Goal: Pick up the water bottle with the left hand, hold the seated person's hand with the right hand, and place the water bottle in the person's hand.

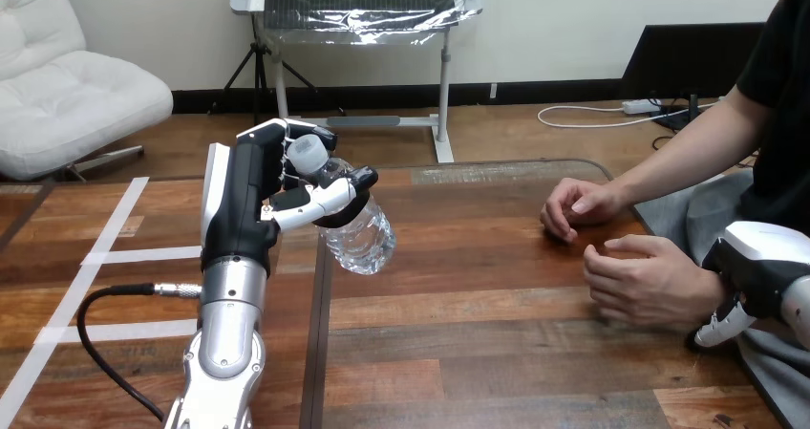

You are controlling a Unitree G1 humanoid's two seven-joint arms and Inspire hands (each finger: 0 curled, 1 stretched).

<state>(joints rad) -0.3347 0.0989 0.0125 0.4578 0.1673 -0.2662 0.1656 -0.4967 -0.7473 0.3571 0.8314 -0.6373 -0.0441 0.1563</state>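
Note:
My left hand [250,195] is raised over the table's left edge, with fingers and thumb curled round the neck of a clear plastic water bottle [363,240]. The bottle is off the table and tilted, white cap up and to the left, base down and to the right. At the right edge my right hand [764,262] lies over the wrist of the person's nearer hand [642,281], a finger curling under it. That hand hovers just above the table, fingers loosely bent and nothing in it. The person's farther hand [575,209] rests on the table.
The wooden table [478,333] stretches between the bottle and the person's hands. A black cable [105,338] loops beside my left forearm. White tape lines mark the tabletop at the left.

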